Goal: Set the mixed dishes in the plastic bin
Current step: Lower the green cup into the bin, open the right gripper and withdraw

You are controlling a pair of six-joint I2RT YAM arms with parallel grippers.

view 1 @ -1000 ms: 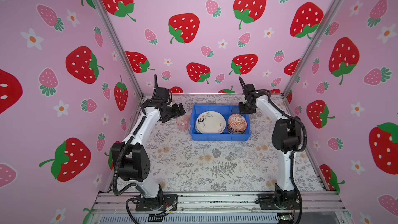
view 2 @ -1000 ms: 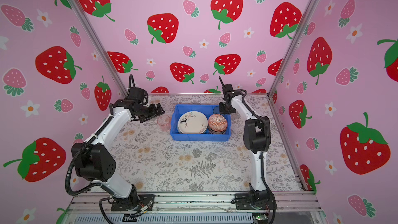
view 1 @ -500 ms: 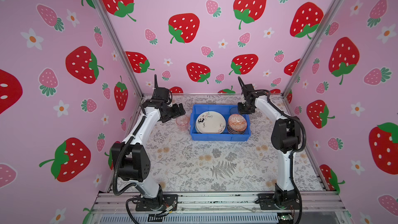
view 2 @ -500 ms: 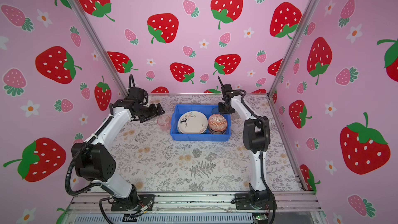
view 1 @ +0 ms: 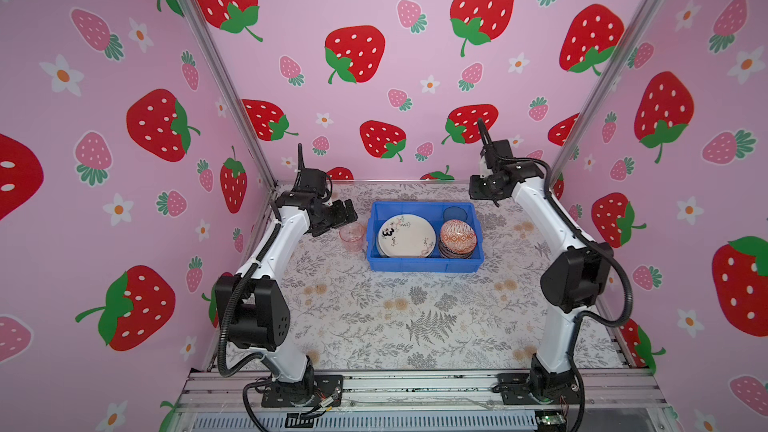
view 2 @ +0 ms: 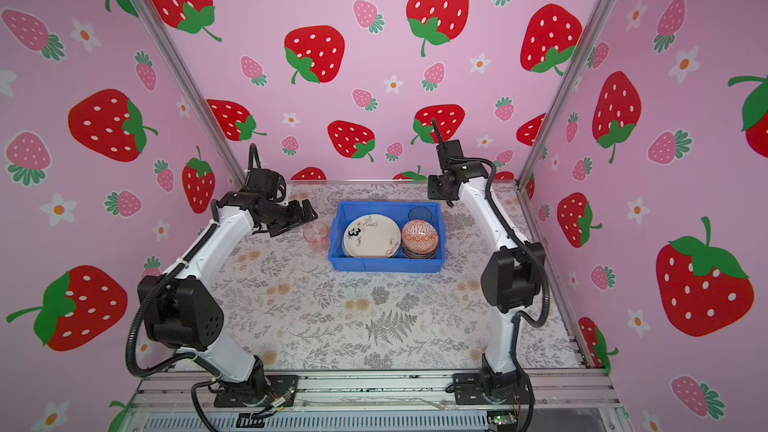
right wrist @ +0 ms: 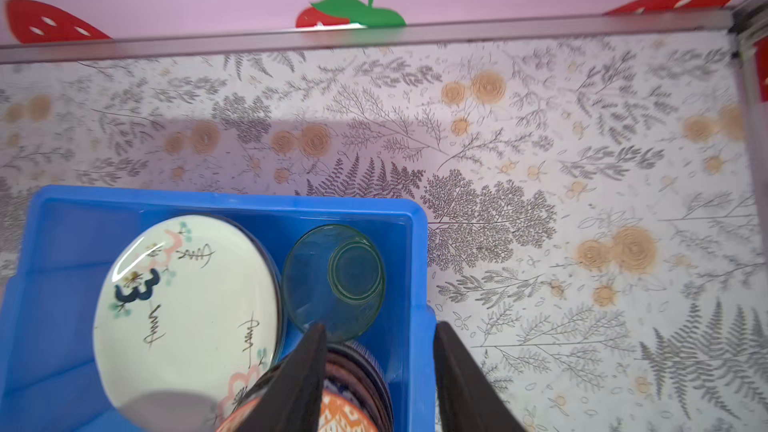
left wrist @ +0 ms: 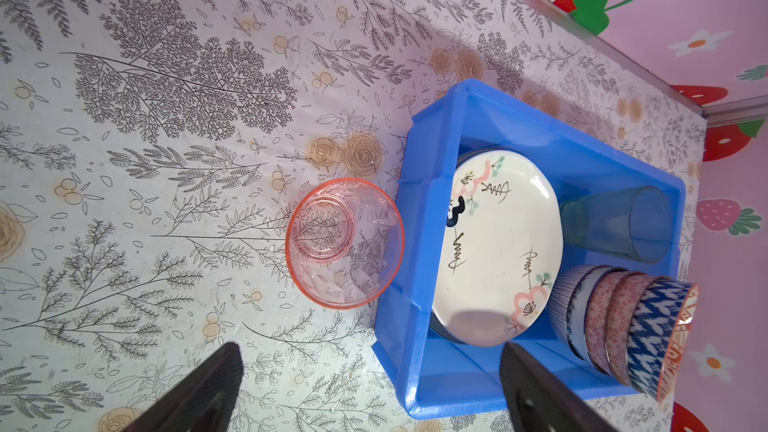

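Dishes fill the blue bin: we see the cream "3" plate lying flat, nested bowls, orange uppermost, and the green tumbler upright. The pink tumbler stands on the table just outside it. Our left gripper gapes empty; the right gripper is parted, empty.

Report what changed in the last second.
The right gripper opened, letting go of the green tumbler, and drew back slightly; the tumbler stands in the blue bin. The left gripper stays open near the pink tumbler; plates and bowls unmoved.
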